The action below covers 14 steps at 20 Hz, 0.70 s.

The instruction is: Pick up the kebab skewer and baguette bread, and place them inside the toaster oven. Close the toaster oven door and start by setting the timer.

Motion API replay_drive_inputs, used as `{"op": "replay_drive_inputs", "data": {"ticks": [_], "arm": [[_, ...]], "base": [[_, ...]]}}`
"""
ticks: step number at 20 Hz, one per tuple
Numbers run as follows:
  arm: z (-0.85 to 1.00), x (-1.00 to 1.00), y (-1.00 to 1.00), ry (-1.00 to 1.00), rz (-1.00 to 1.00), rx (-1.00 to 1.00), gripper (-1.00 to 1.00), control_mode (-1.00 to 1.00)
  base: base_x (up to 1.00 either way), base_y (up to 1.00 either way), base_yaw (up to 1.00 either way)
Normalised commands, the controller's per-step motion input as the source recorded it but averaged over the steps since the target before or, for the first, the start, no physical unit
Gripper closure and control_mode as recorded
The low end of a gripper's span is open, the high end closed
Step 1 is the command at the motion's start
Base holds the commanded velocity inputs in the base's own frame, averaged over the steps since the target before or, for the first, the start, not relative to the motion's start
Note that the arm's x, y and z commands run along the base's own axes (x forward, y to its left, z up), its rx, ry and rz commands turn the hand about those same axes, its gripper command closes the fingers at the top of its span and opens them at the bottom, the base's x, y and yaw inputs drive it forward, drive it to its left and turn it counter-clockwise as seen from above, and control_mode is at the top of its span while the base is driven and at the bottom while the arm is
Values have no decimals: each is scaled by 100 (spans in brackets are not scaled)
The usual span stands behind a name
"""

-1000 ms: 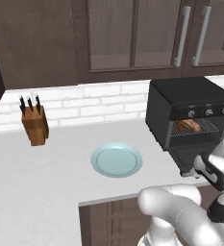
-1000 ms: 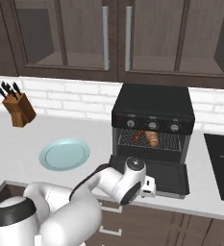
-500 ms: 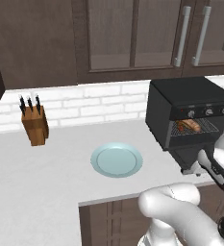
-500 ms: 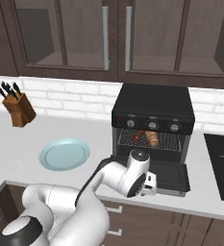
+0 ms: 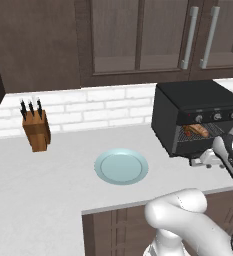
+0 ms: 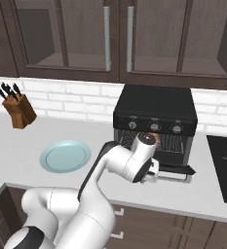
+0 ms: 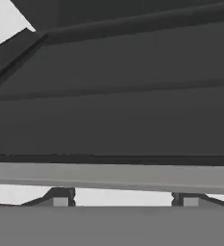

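Observation:
The black toaster oven (image 5: 198, 107) (image 6: 156, 109) stands on the counter with its door (image 6: 177, 170) partly raised. The golden-brown baguette bread (image 5: 200, 131) lies on the rack inside. A darker red-brown kebab skewer (image 5: 189, 130) lies beside it. My gripper (image 7: 123, 199) (image 5: 209, 161) is at the door's front edge. The dark door panel (image 7: 111, 96) and its silver bar handle (image 7: 111, 175) run across just beyond the fingertips (image 7: 60, 199). The jaws stand apart with nothing between them. In the right base view my wrist hides the gripper and part of the oven's opening.
A pale blue plate (image 5: 121, 166) (image 6: 65, 156) lies bare mid-counter. A wooden knife block (image 5: 36, 129) (image 6: 18, 111) stands at the back left. A black cooktop (image 6: 224, 168) lies right of the oven. Dark cabinets hang above, and the counter edge runs below the door.
My hand has risen a little to the door's front edge, and the jaws have drawn somewhat closer together. Oven body, food and plate have not moved.

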Motion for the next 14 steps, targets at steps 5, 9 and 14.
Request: {"op": "replay_drive_inputs", "data": {"ticks": [5, 9, 14], "arm": [[24, 62, 67, -51, -9, -9, -100, -100], [10, 66, 43, -40, -7, -9, -100, -100], [2, 65, 21, -25, -4, -7, -100, -100]], "base": [[0, 0, 0], [0, 0, 0], [0, 0, 0]]}}
